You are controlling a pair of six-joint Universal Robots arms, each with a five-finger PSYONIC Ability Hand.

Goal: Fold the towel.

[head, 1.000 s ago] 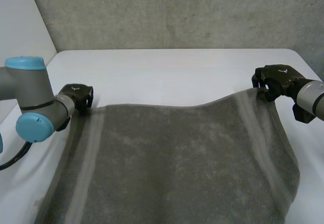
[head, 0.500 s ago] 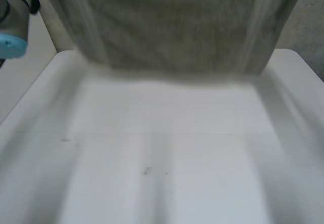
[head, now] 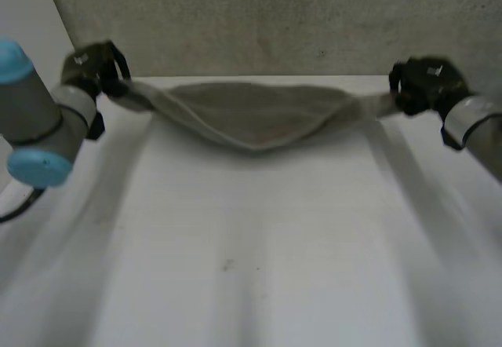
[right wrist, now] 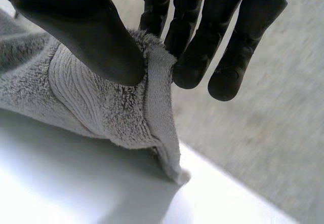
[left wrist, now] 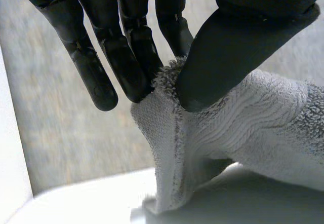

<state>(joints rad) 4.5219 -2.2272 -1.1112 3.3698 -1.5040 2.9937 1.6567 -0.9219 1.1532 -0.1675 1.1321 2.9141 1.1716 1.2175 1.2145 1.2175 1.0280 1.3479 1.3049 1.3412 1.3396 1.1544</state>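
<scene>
Grey terry towel (head: 259, 115) is hanging stretched between the two hands over the far part of the white bench (head: 251, 245), sagging in the middle just before the concrete wall (head: 274, 17). The left hand (head: 94, 64) is pinching one corner: in its wrist view the thumb (left wrist: 238, 46) is pressing the towel's hem (left wrist: 243, 117) against the fingers (left wrist: 129, 57). The right hand (head: 423, 84) is gripping the opposite corner in the same way, its thumb (right wrist: 81, 26) clamping the cloth (right wrist: 101, 97) against the fingers (right wrist: 195, 46). Whether the sagging middle is touching the bench cannot be told.
</scene>
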